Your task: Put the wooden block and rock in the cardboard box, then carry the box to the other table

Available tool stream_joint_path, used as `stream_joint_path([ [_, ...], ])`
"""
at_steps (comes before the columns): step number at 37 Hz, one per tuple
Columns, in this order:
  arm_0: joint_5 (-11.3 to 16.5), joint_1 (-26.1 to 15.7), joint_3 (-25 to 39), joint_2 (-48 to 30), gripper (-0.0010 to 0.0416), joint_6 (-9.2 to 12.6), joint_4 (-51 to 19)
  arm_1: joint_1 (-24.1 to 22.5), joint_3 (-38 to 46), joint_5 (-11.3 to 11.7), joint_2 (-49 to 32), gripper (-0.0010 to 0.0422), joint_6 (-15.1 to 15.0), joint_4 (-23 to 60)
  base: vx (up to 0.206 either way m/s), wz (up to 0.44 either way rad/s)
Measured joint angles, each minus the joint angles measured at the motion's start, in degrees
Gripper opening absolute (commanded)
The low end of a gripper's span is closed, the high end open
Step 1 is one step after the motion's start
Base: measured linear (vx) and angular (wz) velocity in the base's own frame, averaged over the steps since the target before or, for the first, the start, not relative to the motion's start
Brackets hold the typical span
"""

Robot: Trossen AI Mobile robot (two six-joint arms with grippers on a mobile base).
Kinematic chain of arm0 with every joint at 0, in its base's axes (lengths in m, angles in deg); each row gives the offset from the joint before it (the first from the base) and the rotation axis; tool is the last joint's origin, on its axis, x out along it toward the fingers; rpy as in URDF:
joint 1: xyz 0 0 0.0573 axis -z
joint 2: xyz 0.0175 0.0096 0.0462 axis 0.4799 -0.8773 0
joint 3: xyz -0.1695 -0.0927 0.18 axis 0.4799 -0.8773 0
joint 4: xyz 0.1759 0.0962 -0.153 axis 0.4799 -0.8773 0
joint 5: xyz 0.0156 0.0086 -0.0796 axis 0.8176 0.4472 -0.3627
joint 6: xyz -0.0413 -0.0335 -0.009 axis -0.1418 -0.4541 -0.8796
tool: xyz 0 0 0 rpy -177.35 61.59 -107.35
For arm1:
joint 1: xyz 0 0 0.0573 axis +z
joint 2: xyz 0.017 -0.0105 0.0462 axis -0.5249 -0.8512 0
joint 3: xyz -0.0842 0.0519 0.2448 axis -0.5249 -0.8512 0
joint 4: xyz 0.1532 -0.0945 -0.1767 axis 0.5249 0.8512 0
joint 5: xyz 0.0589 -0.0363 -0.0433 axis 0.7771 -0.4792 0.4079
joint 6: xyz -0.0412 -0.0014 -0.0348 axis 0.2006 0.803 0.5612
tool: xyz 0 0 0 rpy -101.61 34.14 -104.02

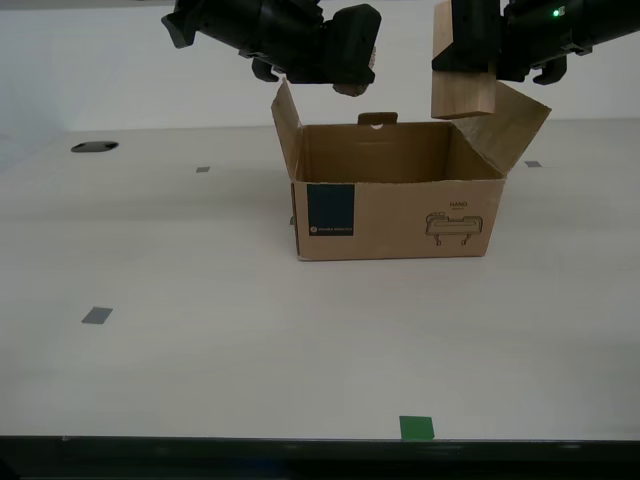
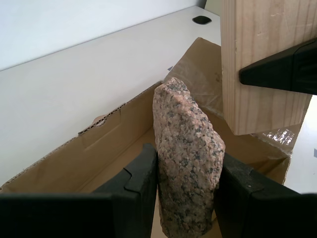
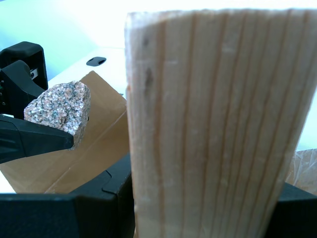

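The cardboard box (image 1: 400,215) stands open on a cream table, its flaps upright and its dark label facing the camera. My second gripper (image 2: 185,198) is shut on the rock (image 2: 185,163), a speckled pinkish stone, above the box's rim on the exterior view's left (image 1: 350,88). My first gripper (image 3: 198,208) is shut on the wooden block (image 3: 213,124). The block (image 1: 462,95) hangs upright over the box's end on the exterior view's right, its lower edge just above the opening. The other table is out of view.
Grey tape squares (image 1: 97,316) (image 1: 203,169) and a green tape piece (image 1: 417,428) mark the cream tabletop (image 1: 200,270). A black round grommet (image 1: 94,147) sits far back at the exterior view's left. The table's front edge runs along the bottom of the exterior view.
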Motion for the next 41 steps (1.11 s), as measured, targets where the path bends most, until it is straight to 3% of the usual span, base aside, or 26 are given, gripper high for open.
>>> stream_joint_path([
  [17, 0.0, 0.0, 0.0, 0.0, 0.0318, 0.04, 0.15, 0.0, 0.09, 0.04, 0.04, 0.0241, 0.02, -0.2, 0.0, 0.0],
  [24, 0.0, -0.02, 0.0, 0.0, 0.039, 0.07, 0.15, 0.0, 0.09, 0.09, 0.04, 0.0299, 0.02, -0.2, 0.0, 0.0],
  [27, 0.0, -0.04, 0.0, 0.0, 0.0404, 0.09, 0.15, 0.0, 0.09, 0.11, 0.04, 0.0321, 0.02, -0.2, 0.0, 0.0],
  [41, 0.0, -0.04, 0.09, 0.0, 0.0392, 0.39, 0.02, 0.0, 0.09, 0.11, 0.07, 0.0387, 3.67, -0.17, 0.0, 0.0],
])
